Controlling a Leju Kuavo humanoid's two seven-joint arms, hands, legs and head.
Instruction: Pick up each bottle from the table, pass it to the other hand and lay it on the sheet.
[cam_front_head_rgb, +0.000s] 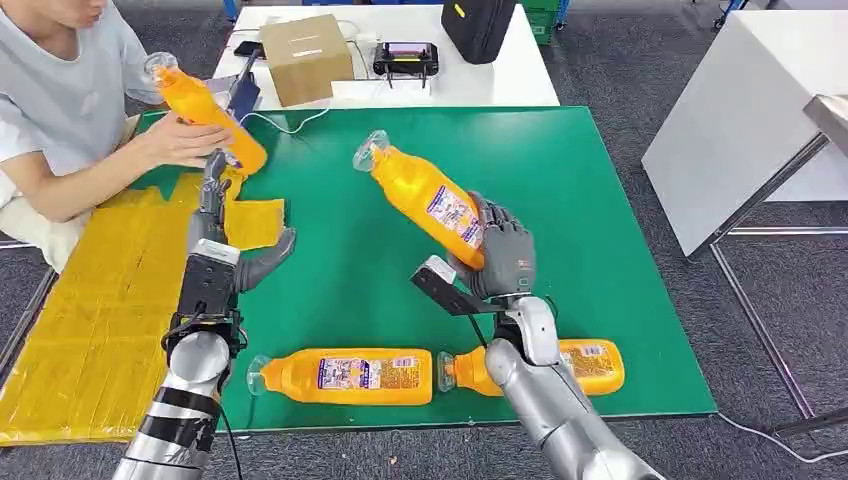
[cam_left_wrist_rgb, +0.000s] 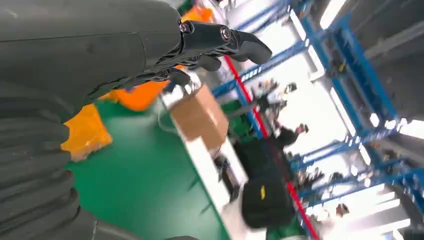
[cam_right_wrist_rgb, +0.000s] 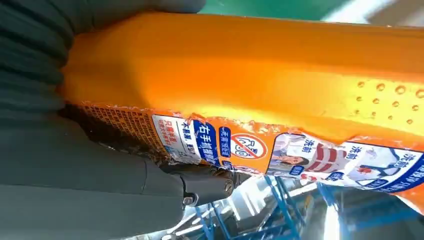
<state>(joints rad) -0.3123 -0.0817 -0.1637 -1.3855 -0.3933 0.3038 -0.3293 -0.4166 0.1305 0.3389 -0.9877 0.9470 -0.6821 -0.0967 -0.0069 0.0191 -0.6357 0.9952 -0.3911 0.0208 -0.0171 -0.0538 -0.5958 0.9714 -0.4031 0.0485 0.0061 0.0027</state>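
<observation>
1. Gripped in the right hand (cam_front_head_rgb: 505, 258) by its lower body: an orange detergent bottle (cam_front_head_rgb: 428, 197), tilted, clear cap pointing up and away, lifted off the green mat (cam_front_head_rgb: 560, 180).
2. Seen close in the right wrist view: fingers (cam_right_wrist_rgb: 210, 182) wrapped against the printed label, thumb side pressed to the bottle's flank; hold looks firm.
3. Raised at the mat's left edge: the left hand (cam_front_head_rgb: 232, 245), empty, fingers (cam_left_wrist_rgb: 235, 40) spread apart and ready to receive.
4. Beyond that hand, over the mat's far left corner: a second orange bottle (cam_front_head_rgb: 200, 108) in a person's hands (cam_front_head_rgb: 180, 140).
5. Lying flat along the mat's near edge: two more bottles (cam_front_head_rgb: 350, 375), caps pointing left.
6. Just left of the mat: the yellow sheet (cam_front_head_rgb: 90, 310), the drop-off place.
7. For a clean pass, likely best: carry the bottle leftward across the mat, present the bare upper body toward the left palm, release only once the left fingers close around it.
</observation>
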